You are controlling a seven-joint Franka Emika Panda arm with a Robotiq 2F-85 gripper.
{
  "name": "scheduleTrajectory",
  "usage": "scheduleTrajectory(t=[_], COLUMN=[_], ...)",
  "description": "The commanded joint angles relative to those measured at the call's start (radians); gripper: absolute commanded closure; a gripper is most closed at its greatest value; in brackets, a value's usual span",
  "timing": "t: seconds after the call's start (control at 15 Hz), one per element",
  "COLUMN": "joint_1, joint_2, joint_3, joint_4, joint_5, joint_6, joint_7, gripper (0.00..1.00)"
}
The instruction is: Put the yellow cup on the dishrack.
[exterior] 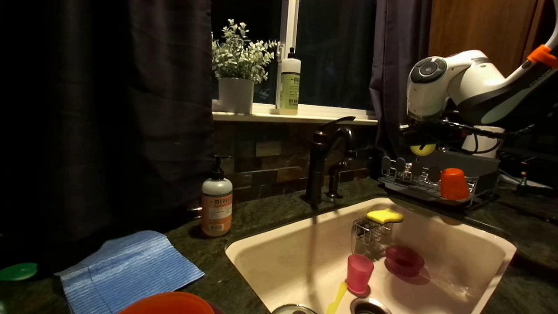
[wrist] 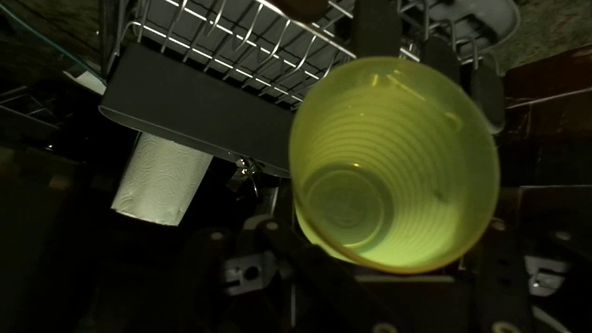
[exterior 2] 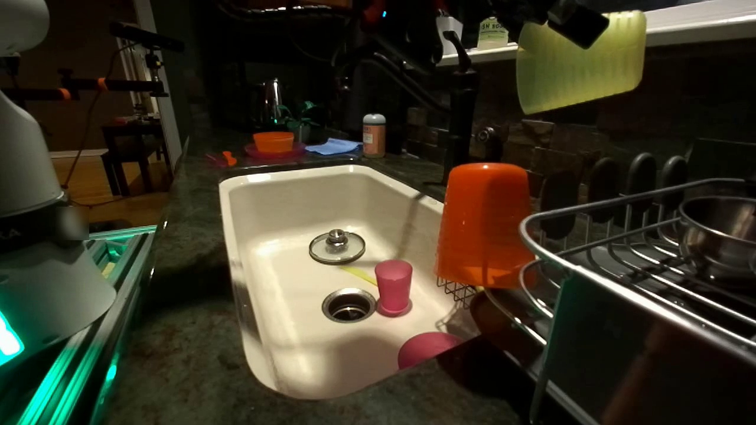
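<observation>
The yellow cup (exterior 2: 582,71) is held in the air by my gripper (exterior 2: 579,23), tilted on its side. In an exterior view it shows as a small yellow patch (exterior: 423,150) under the dark gripper, above the dishrack (exterior: 407,188). In the wrist view the cup (wrist: 416,162) fills the middle with its open mouth facing the camera. The gripper's linkages stand on both sides of it; the fingertips are hidden there. The wire dishrack (wrist: 277,53) lies beyond the cup in the wrist view.
An upside-down orange-red cup (exterior: 454,184) sits at the rack's sink-side end. A metal pot (exterior 2: 723,233) stands in the rack. The faucet (exterior: 317,165) rises behind the sink (exterior: 279,244). The sink holds a pink cup (exterior 2: 394,286) and a yellow sponge (exterior: 385,216).
</observation>
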Motion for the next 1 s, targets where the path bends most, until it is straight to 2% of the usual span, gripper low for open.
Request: scheduleTrajectory(t=[0.0,0.8,0.93], joint_1=[0.007,0.014,0.015], joint_2=[-0.009,0.056,0.07], joint_3=[-0.006,-0.01,-0.013], joint_4=[-0.028,-0.016,-0.013], joint_5=[-0.078,-0.207,-0.205], joint_6=[-0.06,-0.21,-0.193], joint_7=[0.093,0.239,0.249], gripper=[0.53,0.53,0.53])
